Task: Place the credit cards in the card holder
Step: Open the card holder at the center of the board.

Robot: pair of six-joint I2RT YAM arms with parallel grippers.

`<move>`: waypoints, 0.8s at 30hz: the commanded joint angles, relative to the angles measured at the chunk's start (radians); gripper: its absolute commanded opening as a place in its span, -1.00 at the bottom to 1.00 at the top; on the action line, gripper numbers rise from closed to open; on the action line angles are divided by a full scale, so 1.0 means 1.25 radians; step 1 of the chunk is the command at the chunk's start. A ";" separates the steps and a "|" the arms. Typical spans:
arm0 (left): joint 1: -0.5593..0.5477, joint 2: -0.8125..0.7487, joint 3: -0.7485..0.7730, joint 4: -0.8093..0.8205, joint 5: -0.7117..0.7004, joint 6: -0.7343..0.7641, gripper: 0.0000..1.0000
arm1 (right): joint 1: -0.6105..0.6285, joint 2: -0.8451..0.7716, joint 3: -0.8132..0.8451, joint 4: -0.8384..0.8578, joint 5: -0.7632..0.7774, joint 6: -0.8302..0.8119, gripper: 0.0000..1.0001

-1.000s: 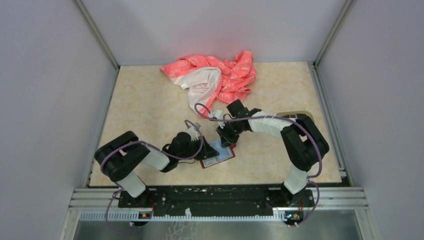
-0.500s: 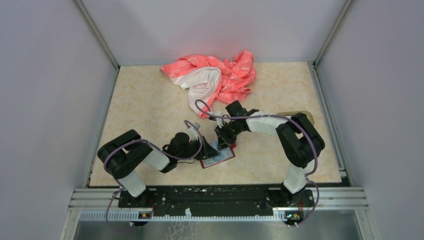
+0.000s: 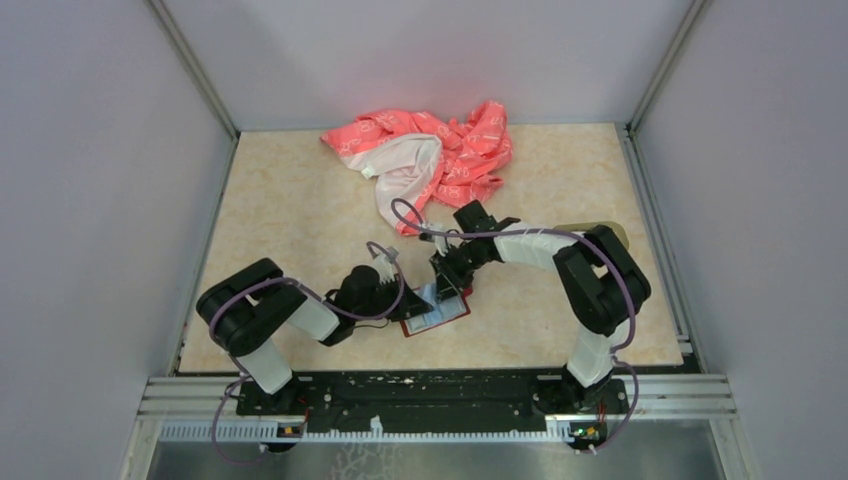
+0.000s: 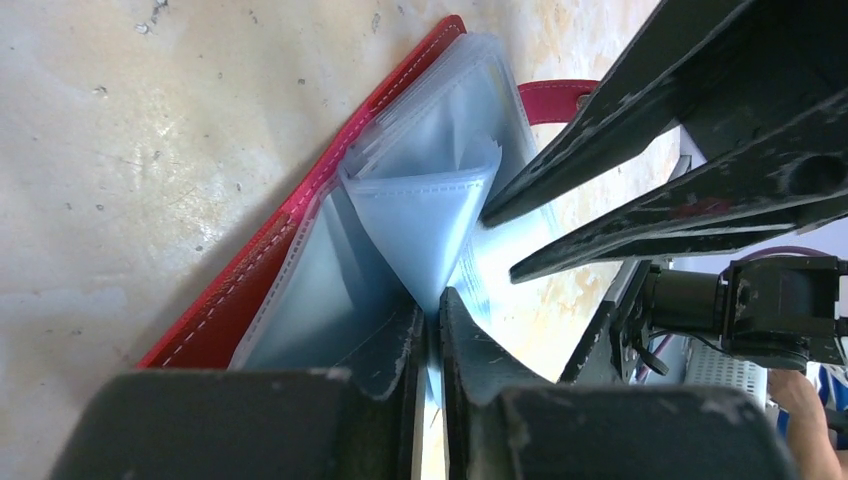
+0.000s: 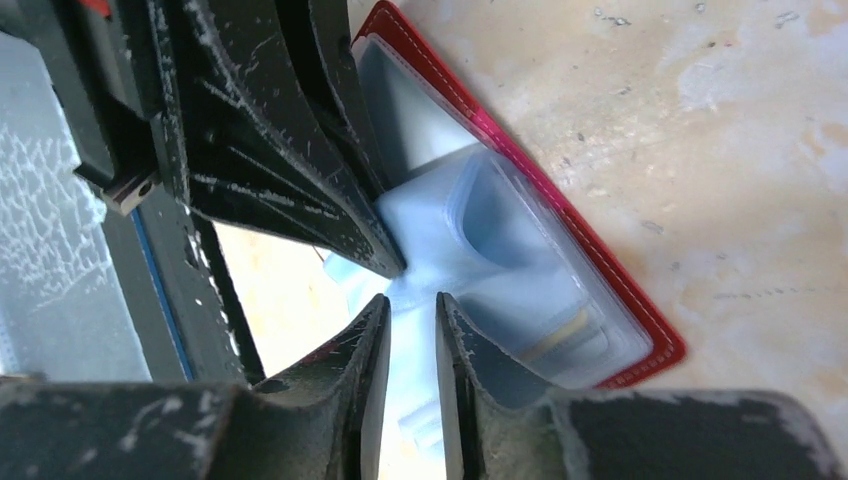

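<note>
Left wrist: our left gripper (image 4: pixel 430 305) has just pinched shut on a pocket leaf of the card holder (image 4: pixel 290 300), toward the table's (image 3: pixel 300 200) six o'clock. Our right gripper (image 5: pixel 412 305) is part open at another leaf, to spread a pocket for loading.

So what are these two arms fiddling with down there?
Both arms are working on a small red card holder lying open on the table. The left gripper is pinching one of its clear plastic sleeves, and the right gripper is part open at the sleeves on the opposite side, as if to spread a pocket. No card shows in either gripper. A pink cloth sits untouched at the back.
</note>
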 commanded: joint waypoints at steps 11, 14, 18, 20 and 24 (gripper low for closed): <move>0.029 0.131 -0.094 0.109 0.082 -0.017 -0.69 | 0.003 -0.067 -0.005 0.041 0.153 -0.042 -0.83; 0.031 0.141 -0.106 0.141 0.089 -0.022 -0.69 | 0.014 -0.048 0.000 0.049 0.173 -0.023 -0.84; 0.033 0.161 -0.112 0.183 0.105 -0.026 -0.67 | 0.033 -0.036 0.006 0.055 0.188 -0.018 -0.85; 0.033 0.173 -0.117 0.209 0.111 -0.028 -0.67 | 0.039 -0.041 0.012 0.050 0.202 -0.020 -0.85; 0.033 0.200 -0.128 0.270 0.127 -0.037 -0.67 | 0.040 -0.085 0.009 0.053 0.233 -0.044 -0.85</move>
